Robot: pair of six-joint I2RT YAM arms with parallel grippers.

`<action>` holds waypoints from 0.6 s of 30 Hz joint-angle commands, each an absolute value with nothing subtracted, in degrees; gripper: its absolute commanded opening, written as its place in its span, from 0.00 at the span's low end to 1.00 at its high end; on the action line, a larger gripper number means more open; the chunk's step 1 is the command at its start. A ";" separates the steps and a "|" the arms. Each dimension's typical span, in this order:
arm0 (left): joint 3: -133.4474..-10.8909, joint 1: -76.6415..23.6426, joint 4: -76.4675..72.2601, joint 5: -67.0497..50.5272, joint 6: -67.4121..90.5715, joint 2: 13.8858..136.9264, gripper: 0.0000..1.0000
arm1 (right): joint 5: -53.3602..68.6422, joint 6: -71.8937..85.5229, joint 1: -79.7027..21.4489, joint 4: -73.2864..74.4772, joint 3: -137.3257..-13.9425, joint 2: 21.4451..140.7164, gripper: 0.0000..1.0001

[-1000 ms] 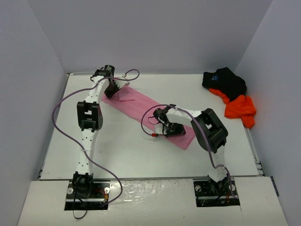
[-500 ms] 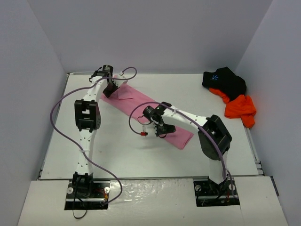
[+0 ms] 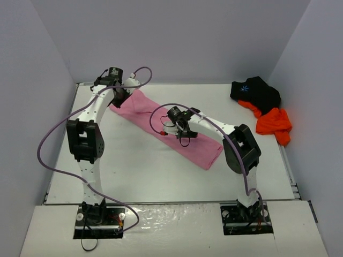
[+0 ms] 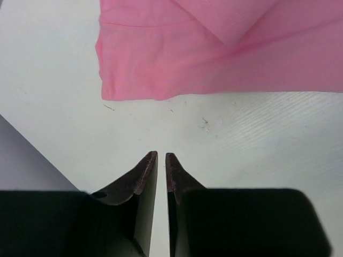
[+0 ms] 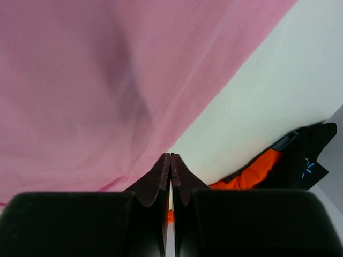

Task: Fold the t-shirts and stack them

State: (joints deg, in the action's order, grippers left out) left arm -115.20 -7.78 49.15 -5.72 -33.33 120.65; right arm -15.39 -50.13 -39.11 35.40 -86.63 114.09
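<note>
The pink t-shirt [image 3: 144,111] lies flat as a long folded strip running from the far left toward the near right. My left gripper [image 3: 118,99] hovers just off its far-left end. In the left wrist view the left gripper [image 4: 161,154] has its jaws a slit apart with nothing between them, and the pink t-shirt's [image 4: 214,53] hem lies ahead. My right gripper [image 3: 186,133] is over the middle of the strip. In the right wrist view the right gripper [image 5: 170,155] is shut and empty above the pink t-shirt [image 5: 80,80]. The black t-shirt [image 3: 257,92] and orange t-shirt [image 3: 273,122] sit crumpled at the far right.
White walls enclose the table [image 3: 134,171] on three sides. Purple cables [image 3: 53,139] loop from both arms over the left and middle. In the right wrist view the orange t-shirt [image 5: 252,168] and black t-shirt [image 5: 305,155] show against the wall.
The left gripper let go of the shirt's far-left end, which now lies spread flat, and rose. The right gripper slid from the strip's near-right end up to its middle.
</note>
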 commanded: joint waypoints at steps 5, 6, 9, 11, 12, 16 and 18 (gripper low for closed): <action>-118.56 -7.96 51.18 -4.27 -35.42 128.27 0.02 | -16.14 -51.03 -37.28 34.10 -84.30 108.67 0.00; -119.67 -7.91 51.83 -4.48 -35.42 129.93 0.02 | -16.60 -51.23 -36.93 34.10 -83.44 108.21 0.00; -124.47 -8.00 54.70 -4.92 -35.61 133.97 0.01 | -16.61 -51.42 -35.92 34.18 -81.43 107.09 0.00; -125.82 -8.00 54.74 -4.36 -35.64 135.85 0.00 | -16.52 -51.27 -35.17 34.19 -81.17 106.50 0.00; -126.55 -8.00 54.54 -3.78 -35.74 136.90 0.00 | -16.38 -51.08 -34.76 34.17 -81.21 106.14 0.00; -132.03 -8.02 55.70 0.22 -36.66 142.73 0.00 | -15.32 -50.13 -34.47 34.10 -80.84 105.02 0.00; -140.80 -8.05 59.79 3.63 -37.62 149.18 0.00 | -15.12 -49.63 -34.54 34.10 -80.29 104.65 0.00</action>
State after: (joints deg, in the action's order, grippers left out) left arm -128.38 -8.25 54.30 -3.01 -35.57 141.75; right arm -15.14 -50.73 -34.53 33.55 -80.97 109.81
